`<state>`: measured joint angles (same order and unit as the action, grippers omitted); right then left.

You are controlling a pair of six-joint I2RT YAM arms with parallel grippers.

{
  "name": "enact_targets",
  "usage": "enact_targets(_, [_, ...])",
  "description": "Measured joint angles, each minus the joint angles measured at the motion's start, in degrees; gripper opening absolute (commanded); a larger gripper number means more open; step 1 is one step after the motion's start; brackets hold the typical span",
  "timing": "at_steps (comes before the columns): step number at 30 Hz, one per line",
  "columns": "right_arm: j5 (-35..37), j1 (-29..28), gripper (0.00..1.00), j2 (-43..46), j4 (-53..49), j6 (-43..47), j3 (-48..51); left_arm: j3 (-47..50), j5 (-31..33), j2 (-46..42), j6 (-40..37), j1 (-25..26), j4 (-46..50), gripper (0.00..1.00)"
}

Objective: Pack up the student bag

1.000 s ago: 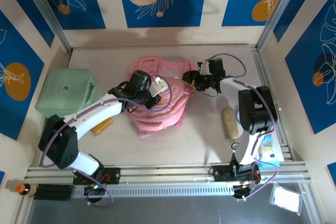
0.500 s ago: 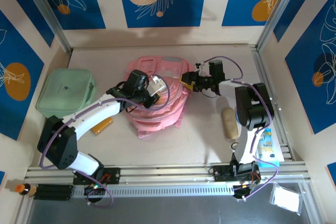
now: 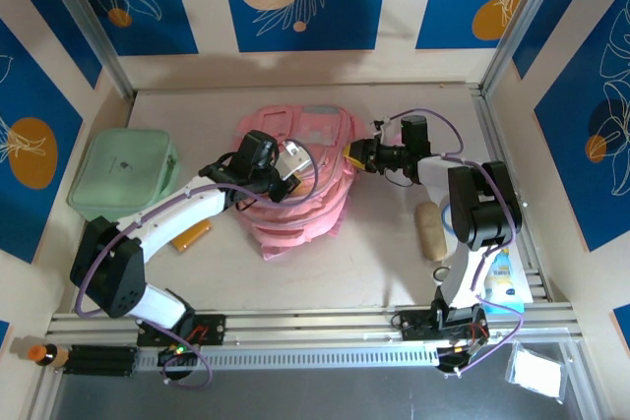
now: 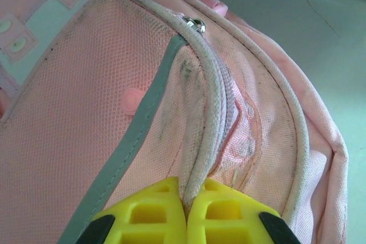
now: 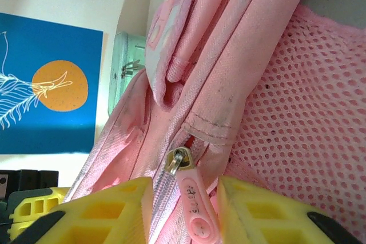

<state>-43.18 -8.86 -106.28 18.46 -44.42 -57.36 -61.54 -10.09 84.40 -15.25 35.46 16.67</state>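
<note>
- Centre of the tabletop (image 3: 394, 277) is taken up by the student bag (image 3: 295, 221), which is laid between the two arms.
- The left claw (image 4: 186, 201) is closed tight on the student bag: a cream piped edge (image 4: 209, 95) of a pocket is pinched between its yellow fingers.
- The right claw (image 5: 184, 198) is held part open against the bag's right side.
- A pink zipper pull (image 5: 194, 212) is seen between the right claw's fingers; whether it is touched by them cannot be told.
- A mint-green case (image 3: 123, 172) is set to the left, well apart from the bag.
- A beige roll (image 3: 430, 230) is laid beside the right arm.
</note>
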Motion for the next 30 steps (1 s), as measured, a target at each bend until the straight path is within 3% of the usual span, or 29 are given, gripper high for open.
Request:
enact_targets(10, [0.33, 0.00, 0.23, 0.00, -1.40, 1.99, 0.07, 0.00, -0.44, 0.00, 0.02, -0.11, 0.02, 0.00])
enact_targets(16, [0.79, -0.09, 0.10, 0.11, -2.69, 3.06, 0.07, 0.00, -0.44, 0.00, 0.22, -0.11, 0.00, 0.00])
enact_targets(30, [5.18, -1.31, 0.03, 6.34, -8.41, 4.98, 0.98, -1.62, -1.75, 2.49, 3.06, -0.11, 0.94, 0.00])
